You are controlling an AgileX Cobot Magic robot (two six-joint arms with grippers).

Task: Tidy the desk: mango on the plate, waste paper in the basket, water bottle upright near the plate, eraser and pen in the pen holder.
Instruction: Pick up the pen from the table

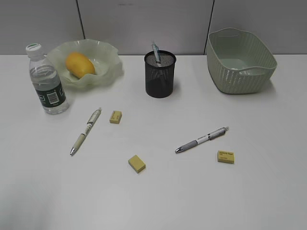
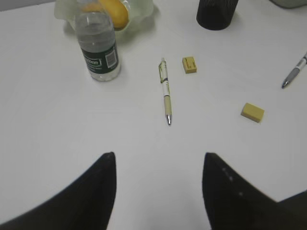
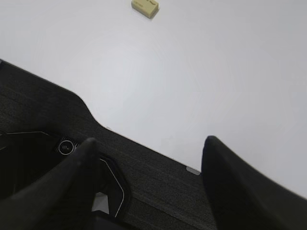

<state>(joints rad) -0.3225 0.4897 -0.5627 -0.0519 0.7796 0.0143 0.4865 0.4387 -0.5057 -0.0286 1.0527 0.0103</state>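
The mango lies in the plate at back left, the water bottle before it; the pen holder stands centre, the basket back right.

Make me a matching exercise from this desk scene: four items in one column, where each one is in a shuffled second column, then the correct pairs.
Items
1. mango
2. water bottle
3. basket
4. blue-and-white pen

Places
A. far right of the desk
B. standing upright left of the plate
C. sticking out of the pen holder
D. lying in the plate

Pairs: 1-D, 2-B, 3-A, 4-C
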